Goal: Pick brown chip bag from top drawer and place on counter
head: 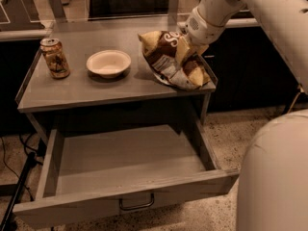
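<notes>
at the right end of the table (96,88), the gripper (188,49) was closed onto the upper right part of the brown chip bag (166,57), its fingers pinching the crinkled film. the arm (216,4) extended down to it from the upper right. the bag hung tilted, pale yellow ends splayed, its lower edge close to the table's right corner; whether that edge bore on the surface could not be told.

the pinch near the top was judged deliberate: a soft bag offers no firm body, so a fold of film is the only sound purchase, and the rest sags under it.

the top drawer (96,203) stood pulled fully out below the table, its floor bare and its handle (137,205) facing the camera. this left the bag's route over the table top clear.

a white bowl (108,62) sat mid-table, just left of the bag but apart from it; a can (54,57) stood upright near the left edge, well apart.

judgement: lifting done, placement in hand. the chosen spot kept clear of the bowl, though it lay near the corner, so a release there risked the bag sliding off.
</notes>
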